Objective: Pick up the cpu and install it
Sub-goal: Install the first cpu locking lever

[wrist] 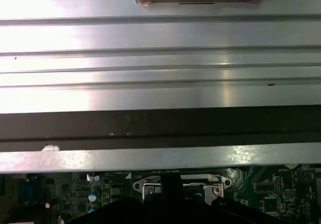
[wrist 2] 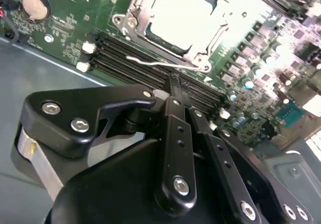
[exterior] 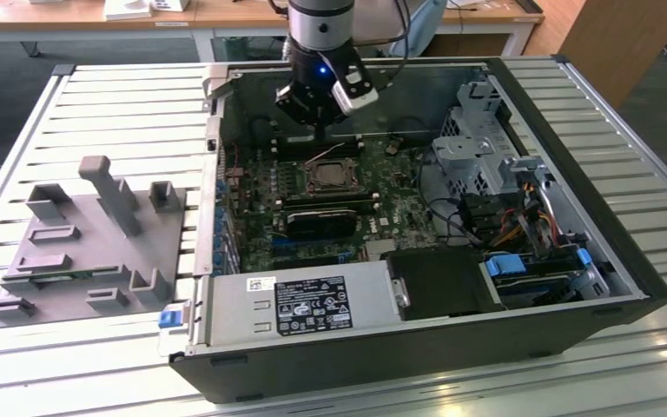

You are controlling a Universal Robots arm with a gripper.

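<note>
Bright daylight; glare washes the cpu (wrist 2: 175,15).

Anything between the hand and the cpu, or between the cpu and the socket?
Nothing visible blocks. The cpu already lies in the socket; the hand sits beside it, with only the socket's wire lever between them.

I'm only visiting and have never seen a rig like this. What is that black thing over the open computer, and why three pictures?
It is a robot arm; its black end effector hangs inside an open black computer case lying on a slatted metal table. The exterior view looks from off the arm; both wrist views ride on it. Just below the end effector, the small square silvery-grey cpu already sits in the socket of the green motherboard. A grey plastic fixture lies beside the case.
</note>
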